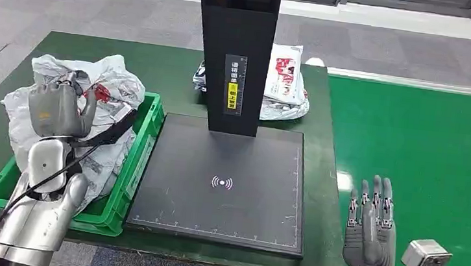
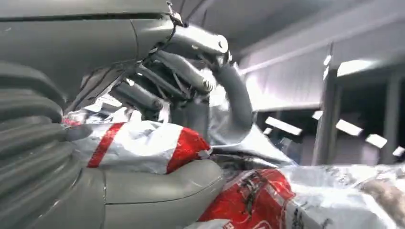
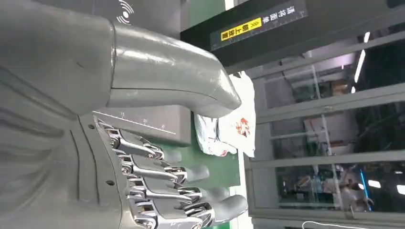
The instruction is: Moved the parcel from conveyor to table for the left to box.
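The left hand point(image 1: 59, 108) is letting go of a white-and-red parcel point(image 2: 143, 145) in the green box point(image 1: 148, 131) at the near left, thumb and fingers opening, so the boxing step looks under way; next the hand likely needs to draw back. The right hand point(image 1: 369, 223) is hovering spread and empty (beside the green conveyor point(image 1: 426, 151)). More parcels point(image 1: 286, 82) are lying far behind the black scanner stand point(image 1: 235, 55), which is partly blocking reach to them.

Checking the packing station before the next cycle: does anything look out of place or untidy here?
Mostly tidy. The crumpled white plastic parcels are heaped above the rim of the green plastic crate, where the left hand is letting go of one. Another white-and-red parcel pile sits behind the black scanner post.
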You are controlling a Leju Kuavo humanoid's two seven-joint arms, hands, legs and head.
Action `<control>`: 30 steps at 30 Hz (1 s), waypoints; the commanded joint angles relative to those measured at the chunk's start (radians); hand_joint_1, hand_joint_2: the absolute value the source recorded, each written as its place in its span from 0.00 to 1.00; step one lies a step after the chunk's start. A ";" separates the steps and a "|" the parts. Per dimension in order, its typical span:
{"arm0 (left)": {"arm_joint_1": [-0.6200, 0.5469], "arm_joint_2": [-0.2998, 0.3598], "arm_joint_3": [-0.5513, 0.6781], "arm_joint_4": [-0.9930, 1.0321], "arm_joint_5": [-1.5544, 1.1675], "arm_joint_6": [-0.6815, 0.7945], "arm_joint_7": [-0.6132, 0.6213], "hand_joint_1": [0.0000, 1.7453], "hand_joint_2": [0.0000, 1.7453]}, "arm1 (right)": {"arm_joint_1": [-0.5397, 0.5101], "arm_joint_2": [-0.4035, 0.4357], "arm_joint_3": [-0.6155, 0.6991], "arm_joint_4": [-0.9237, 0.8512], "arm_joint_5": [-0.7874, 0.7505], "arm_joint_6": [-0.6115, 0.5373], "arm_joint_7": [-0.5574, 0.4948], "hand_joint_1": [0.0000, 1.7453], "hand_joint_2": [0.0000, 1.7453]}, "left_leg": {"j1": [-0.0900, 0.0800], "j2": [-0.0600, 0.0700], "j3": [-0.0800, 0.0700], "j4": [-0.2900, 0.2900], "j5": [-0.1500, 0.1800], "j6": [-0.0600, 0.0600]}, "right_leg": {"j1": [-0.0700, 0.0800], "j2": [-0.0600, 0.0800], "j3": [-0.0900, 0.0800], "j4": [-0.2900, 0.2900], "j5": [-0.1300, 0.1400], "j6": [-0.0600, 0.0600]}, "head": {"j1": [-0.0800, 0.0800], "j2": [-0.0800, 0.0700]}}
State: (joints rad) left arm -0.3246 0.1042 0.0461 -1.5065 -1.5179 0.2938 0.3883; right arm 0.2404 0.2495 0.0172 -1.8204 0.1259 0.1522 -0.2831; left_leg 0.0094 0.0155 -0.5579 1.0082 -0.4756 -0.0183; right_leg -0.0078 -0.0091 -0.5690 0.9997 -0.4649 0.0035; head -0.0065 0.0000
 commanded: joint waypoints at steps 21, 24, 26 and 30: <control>-0.037 -0.144 0.157 0.168 0.037 -0.074 -0.103 0.00 0.00 | -0.013 0.028 -0.090 0.005 0.041 0.060 0.026 0.00 1.00 | 0.000 -0.004 0.000 -0.003 0.003 0.001 | 0.000 -0.002 0.002 -0.004 0.002 0.000 | 0.000 0.000; -0.022 -0.145 0.160 0.136 0.070 -0.021 -0.121 0.00 0.00 | -0.011 0.025 -0.083 0.007 0.042 0.059 0.024 0.00 1.00 | 0.000 -0.002 0.000 -0.001 0.001 0.000 | 0.000 -0.001 0.001 -0.001 0.001 0.000 | 0.000 0.000; -0.015 -0.144 0.161 0.120 0.082 -0.012 -0.128 0.00 0.00 | -0.011 0.025 -0.081 0.009 0.043 0.057 0.023 0.00 1.00 | 0.000 -0.002 0.000 -0.001 0.001 0.000 | 0.000 0.000 0.000 -0.001 0.001 0.000 | 0.000 0.000; -0.002 -0.148 0.159 0.086 0.147 0.057 -0.176 0.00 0.00 | -0.011 0.019 -0.074 0.011 0.042 0.054 0.022 0.00 1.00 | 0.000 -0.002 0.000 -0.001 0.001 0.000 | 0.000 -0.001 0.001 -0.001 0.001 0.000 | 0.000 0.000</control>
State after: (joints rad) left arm -0.3299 -0.0103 0.1617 -1.4073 -1.4435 0.2751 0.2640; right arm 0.2437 0.2770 0.0000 -1.8437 0.1617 0.2090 -0.2602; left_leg 0.0095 0.0148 -0.5587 1.0081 -0.4753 -0.0189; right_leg -0.0075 -0.0092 -0.5693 0.9999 -0.4647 0.0030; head -0.0065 0.0000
